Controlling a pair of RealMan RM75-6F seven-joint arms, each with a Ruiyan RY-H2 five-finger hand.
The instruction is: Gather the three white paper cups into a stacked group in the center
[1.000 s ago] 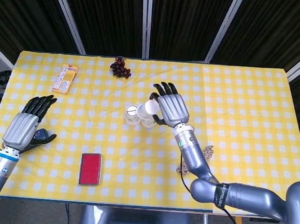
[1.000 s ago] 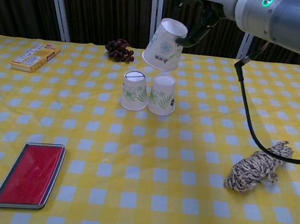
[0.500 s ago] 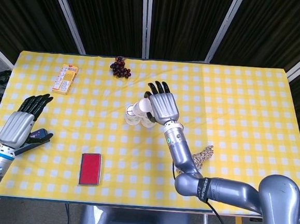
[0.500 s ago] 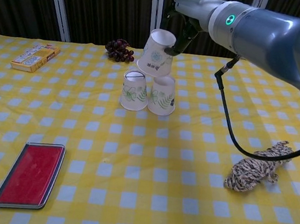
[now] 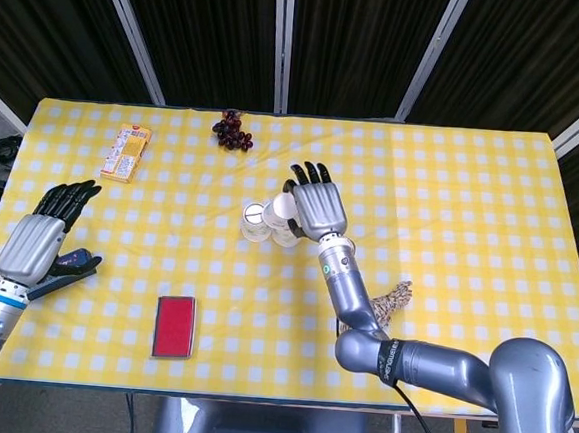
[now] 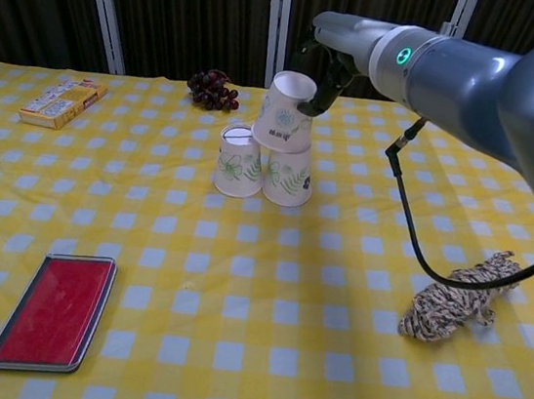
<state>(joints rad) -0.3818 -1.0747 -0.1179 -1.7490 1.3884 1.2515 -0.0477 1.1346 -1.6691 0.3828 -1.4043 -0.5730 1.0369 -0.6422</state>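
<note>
Three white paper cups are gathered near the middle of the yellow-checked surface (image 6: 328, 335). Two stand upside down, rims on the cloth, side by side and touching: the left cup (image 6: 240, 161) with a green leaf print and the right cup (image 6: 289, 171) with a fern print. Their long axes are upright. The third cup (image 6: 284, 112) is also inverted, its closed base pointing up and slightly toward the far right, so its axis is tilted a little; its rim sits on top of the pair, over the seam between them and more on the right cup. In the head view the three read as one tight cluster (image 5: 269, 220).

No cup shows anything inside; all the mouths face down.

The right robot hand (image 5: 313, 204) pinches the third cup near its base, thumb on one side and fingers (image 6: 317, 57) on the far side, the rest of the fingers stretched out toward the far edge. The left robot hand (image 5: 44, 238) hovers at the near left of the surface, well apart from the cups, fingers straight and holding nothing, just above a small dark blue object (image 5: 73, 262).

Grapes (image 6: 212, 88) lie behind the cups at the far edge, an orange box (image 6: 61, 101) at the far left, a red flat case (image 6: 55, 310) at the near left, and a coil of speckled rope (image 6: 455, 305) at the near right. None of these touches the cups.
</note>
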